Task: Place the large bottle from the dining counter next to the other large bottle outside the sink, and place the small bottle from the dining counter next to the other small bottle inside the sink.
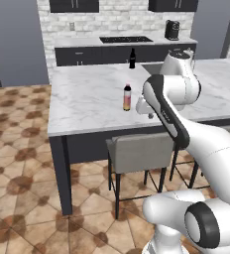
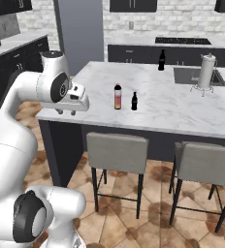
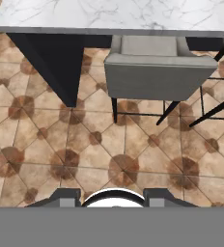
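Your white arm's gripper [image 2: 66, 112], fingers open and holding nothing, hangs at the white marble dining counter's [image 2: 172, 114] near edge, with the upright pink-to-orange pink-capped bottle [image 2: 118, 97] farther in and to its right.

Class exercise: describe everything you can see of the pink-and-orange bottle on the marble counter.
The large bottle is tall and slim, its body shading from pink at the top to orange-yellow at the base, with a dark neck and a pink cap. It looks smooth and glossy. It stands upright on the white, grey-veined dining counter, near the stool side. A small dark bottle stands close beside it, apart. Nothing else touches it.
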Robot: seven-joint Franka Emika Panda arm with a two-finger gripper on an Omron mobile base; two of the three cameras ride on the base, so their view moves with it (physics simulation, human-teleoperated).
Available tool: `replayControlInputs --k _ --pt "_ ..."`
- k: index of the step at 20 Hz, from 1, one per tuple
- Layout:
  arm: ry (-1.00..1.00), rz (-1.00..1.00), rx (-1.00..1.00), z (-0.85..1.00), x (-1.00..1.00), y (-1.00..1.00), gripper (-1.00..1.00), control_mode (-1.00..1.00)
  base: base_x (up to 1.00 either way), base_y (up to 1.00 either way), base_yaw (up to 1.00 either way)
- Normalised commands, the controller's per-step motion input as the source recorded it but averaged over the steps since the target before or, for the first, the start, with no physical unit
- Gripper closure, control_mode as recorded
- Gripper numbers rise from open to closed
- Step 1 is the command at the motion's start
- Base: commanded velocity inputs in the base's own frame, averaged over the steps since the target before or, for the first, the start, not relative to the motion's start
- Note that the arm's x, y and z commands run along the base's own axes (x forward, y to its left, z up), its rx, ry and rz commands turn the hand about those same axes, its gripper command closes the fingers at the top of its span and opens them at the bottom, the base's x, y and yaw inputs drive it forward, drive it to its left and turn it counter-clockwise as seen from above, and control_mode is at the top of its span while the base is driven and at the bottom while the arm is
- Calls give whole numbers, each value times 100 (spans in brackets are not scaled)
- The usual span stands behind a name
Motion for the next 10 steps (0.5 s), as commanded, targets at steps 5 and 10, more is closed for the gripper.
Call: replayControlInputs --k 5,10 --pt "0 0 0 0 0 0 -100 100 6 0 0" --pt "0 0 0 0 0 0 -100 100 34 -5 -2"
